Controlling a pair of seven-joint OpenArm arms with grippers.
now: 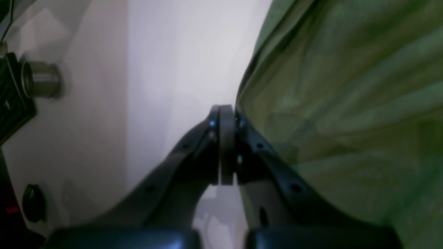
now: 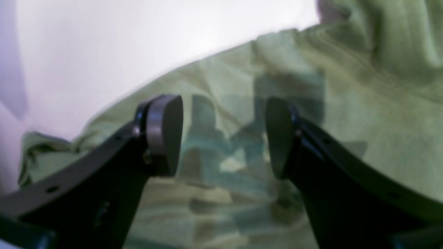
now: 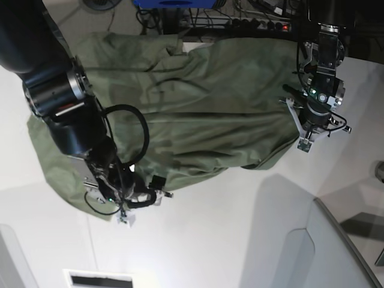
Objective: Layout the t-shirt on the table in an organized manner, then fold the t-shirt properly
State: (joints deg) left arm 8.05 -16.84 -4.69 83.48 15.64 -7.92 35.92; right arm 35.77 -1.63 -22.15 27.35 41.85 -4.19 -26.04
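While I watched the right wrist feed, the right end effector [image 2: 224, 136] stood with its jaws well apart, nothing between the pads, hovering just over the olive-green t-shirt [image 2: 311, 121]. Cloth filled the gap behind the pads [image 2: 166, 135] and spread outward to a rumpled edge at the lower left of that view, with white tabletop [image 2: 104, 45] beyond it.

On the left wrist feed, the left end effector [image 1: 226, 145] had its pads pressed flat together. The shirt's edge [image 1: 346, 103] ran right up against the outer side of one finger, but I could not tell whether any fabric was pinched between the pads; the seam between them looked bare. White tabletop [image 1: 180, 69] lay to the other side, and a small metal cylinder [image 1: 43, 79] on a dark mount sat at the far left of the frame.

From the base camera, the right end effector [image 3: 129, 207] hung at the shirt's near hem on that view's left, and the left end effector [image 3: 309, 135] sat at the shirt's opposite edge on that view's right. The t-shirt [image 3: 210, 108] lay spread but creased across the tabletop [image 3: 228, 240] between the two arms, bunched toward the far side. A grey translucent panel [image 3: 336, 246] stood at the lower right, apart from the cloth.
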